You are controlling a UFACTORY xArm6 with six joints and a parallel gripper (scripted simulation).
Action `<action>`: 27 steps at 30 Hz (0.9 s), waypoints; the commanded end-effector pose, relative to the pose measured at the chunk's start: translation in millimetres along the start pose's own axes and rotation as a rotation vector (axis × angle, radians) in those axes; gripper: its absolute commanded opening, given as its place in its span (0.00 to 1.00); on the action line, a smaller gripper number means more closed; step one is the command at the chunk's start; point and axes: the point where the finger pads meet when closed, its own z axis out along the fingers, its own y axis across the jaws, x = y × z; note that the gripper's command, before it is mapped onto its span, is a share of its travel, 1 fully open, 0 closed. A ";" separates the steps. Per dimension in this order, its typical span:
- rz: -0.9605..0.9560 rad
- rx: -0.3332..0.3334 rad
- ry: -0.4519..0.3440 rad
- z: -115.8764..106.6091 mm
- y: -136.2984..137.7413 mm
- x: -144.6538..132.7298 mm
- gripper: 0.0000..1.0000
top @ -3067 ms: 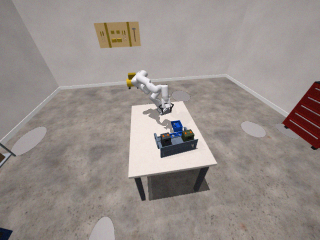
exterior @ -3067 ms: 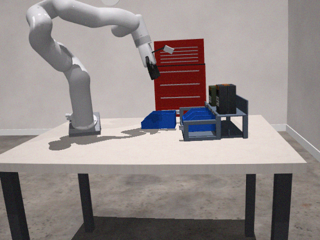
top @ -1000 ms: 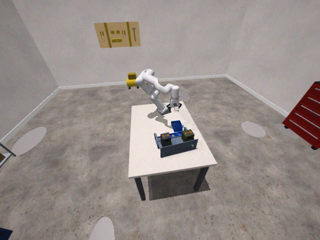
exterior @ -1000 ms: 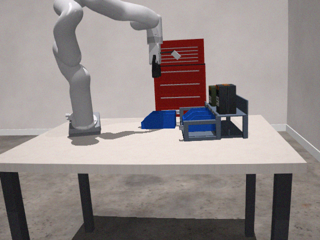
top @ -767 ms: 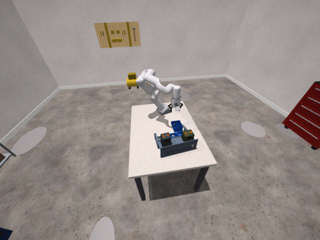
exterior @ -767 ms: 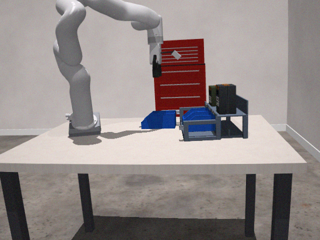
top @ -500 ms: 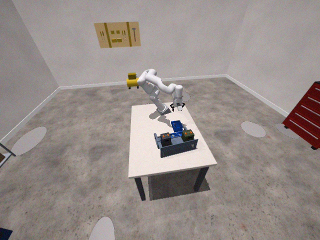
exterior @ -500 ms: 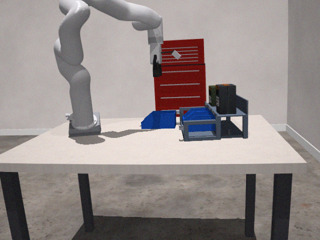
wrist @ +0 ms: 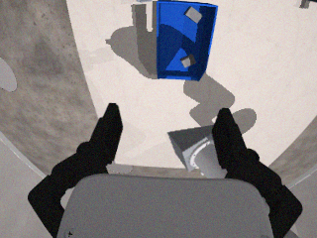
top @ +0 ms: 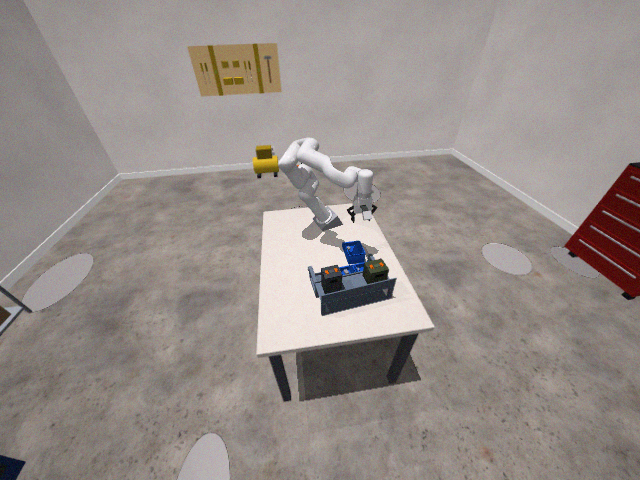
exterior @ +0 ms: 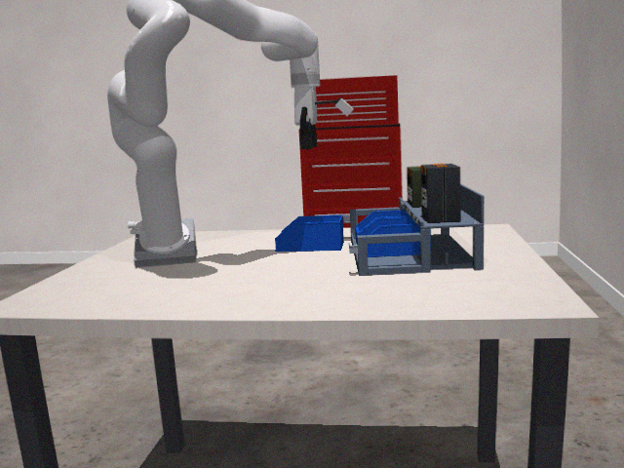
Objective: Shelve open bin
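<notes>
A: Where was the task's bin to be found?

B: The open blue plastic bin with a sloped front (top: 355,254) (exterior: 318,234) (wrist: 209,45) was seen standing level on the pale, rectangular table (top: 289,294) (exterior: 252,296) (wrist: 139,134). In the exterior view it was placed just left of the slate-grey shelf unit (top: 356,300) (exterior: 425,249), with its low front turned to the left of the frame.

A: Were any parts contained in it?

B: Two small grey blocky parts (wrist: 190,38) were shown inside in the wrist view, one near the top of the frame and one lower down.

A: And how was the tool found?

B: The black-fingered gripper (top: 363,214) (exterior: 307,145) (wrist: 167,117) was spread wide, and nothing was held between its fingers. It was carried in the air by the white jointed arm (top: 325,165) (exterior: 145,75), in the upper middle of the exterior view, well apart from the bin. In the wrist view the bin was framed at upper centre, beyond the fingertips.

A: What was seen on the shelf?

B: Blue open bins (top: 348,270) (exterior: 390,244) were held in its lower level, partly hidden by the frame. Above, a black box-shaped case (top: 331,280) (exterior: 441,193) and an olive-green case (top: 375,271) (exterior: 413,186) were stood upright. In the top view, the black one was placed left of the green one.

Swung sideways since the earliest pictures, with the gripper (top: 363,215) (exterior: 308,143) (wrist: 167,117) now nearer the right-hand long edge of the table (top: 289,258) (exterior: 302,296) (wrist: 139,149) in the top view. Turned from a slant to pointing straight down. Raised the lower part of the arm (top: 330,167) (exterior: 145,91) (wrist: 213,161) from its backward lean to more upright. Drew the arm's shadow (top: 330,238) (exterior: 236,256) (wrist: 213,94) across the tabletop too, changing its outline.
</notes>
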 end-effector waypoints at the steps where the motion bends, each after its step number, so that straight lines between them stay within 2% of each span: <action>1: -0.002 0.001 0.001 -0.4 -41.1 -2.0 1.00; 27: -0.002 0.001 0.001 -0.4 -31.6 -1.6 1.00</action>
